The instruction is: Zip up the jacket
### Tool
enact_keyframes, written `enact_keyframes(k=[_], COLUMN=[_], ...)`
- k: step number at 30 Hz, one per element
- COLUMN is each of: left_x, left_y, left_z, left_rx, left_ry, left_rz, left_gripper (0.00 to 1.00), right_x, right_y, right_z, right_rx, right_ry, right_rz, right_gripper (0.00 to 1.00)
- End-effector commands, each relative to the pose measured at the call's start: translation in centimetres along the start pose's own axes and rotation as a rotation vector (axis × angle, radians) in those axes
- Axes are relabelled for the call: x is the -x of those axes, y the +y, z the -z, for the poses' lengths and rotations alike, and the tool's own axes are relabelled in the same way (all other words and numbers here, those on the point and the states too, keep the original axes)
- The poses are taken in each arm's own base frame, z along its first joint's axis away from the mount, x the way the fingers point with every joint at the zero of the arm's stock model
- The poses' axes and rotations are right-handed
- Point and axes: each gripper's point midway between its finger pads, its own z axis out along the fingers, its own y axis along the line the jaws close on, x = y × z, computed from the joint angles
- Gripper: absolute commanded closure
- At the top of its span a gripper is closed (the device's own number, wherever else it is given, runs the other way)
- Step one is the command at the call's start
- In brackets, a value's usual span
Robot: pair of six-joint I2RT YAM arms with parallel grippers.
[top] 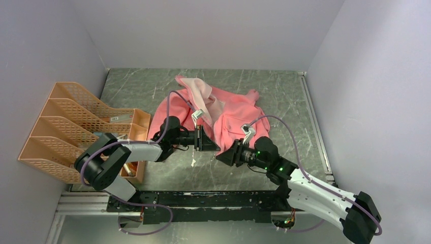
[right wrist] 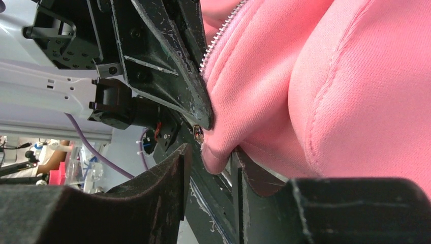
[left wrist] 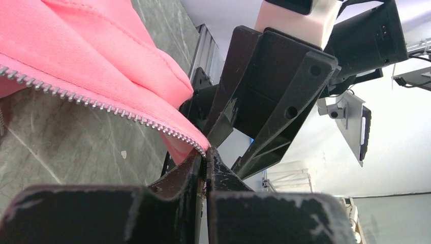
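The salmon-pink jacket (top: 231, 114) lies crumpled on the dark table, its paler lining turned out at the top. My left gripper (top: 212, 142) reaches in from the left to the jacket's near hem. In the left wrist view it (left wrist: 206, 155) is shut on the bottom end of the metal zipper (left wrist: 101, 104) edge. My right gripper (top: 223, 154) faces it from the right, close by. In the right wrist view its jaws (right wrist: 211, 157) stand open, and a pink hem corner (right wrist: 216, 150) hangs into the gap, resting against one finger (right wrist: 249, 173) without being pinched.
An orange mesh file rack (top: 76, 127) stands at the table's left side, beside the left arm. White walls close in the back and both sides. A metal rail (top: 213, 201) runs along the near edge. A small white scrap (top: 193, 162) lies in front of the grippers.
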Motion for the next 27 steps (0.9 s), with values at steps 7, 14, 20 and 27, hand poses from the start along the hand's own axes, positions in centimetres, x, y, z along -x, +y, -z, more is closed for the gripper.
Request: enact_keyframes(k=[7,14,20,27], left_x=[0.1,0.0,0.1,1.9], left_y=[-1.7,-1.7,-2.0,-0.9], left_z=[-0.8,-0.8,-0.9,-0.5], left_rx=[-0.064,-0.067,-0.075,0.078], left_ry=[0.027,0.026,0.028,-0.042], left_rz=[-0.083,-0.084,-0.092,-0.138], left_gripper=[0.92,0.92,0.92,0.5], right_x=[1.2,1.3,1.1,2.3], right_y=[1.8,1.9,1.9,1.2], right_z=[0.2,0.4,0.4,0.9], right_rx=[0.079,0.086,0.099,0.024], right_ry=[-0.049,-0.062,-0.06,-0.106], right_rz=[-0.001,-0.006,-0.016,0.028], right_gripper=[0.67,0.85,1.0,1.0])
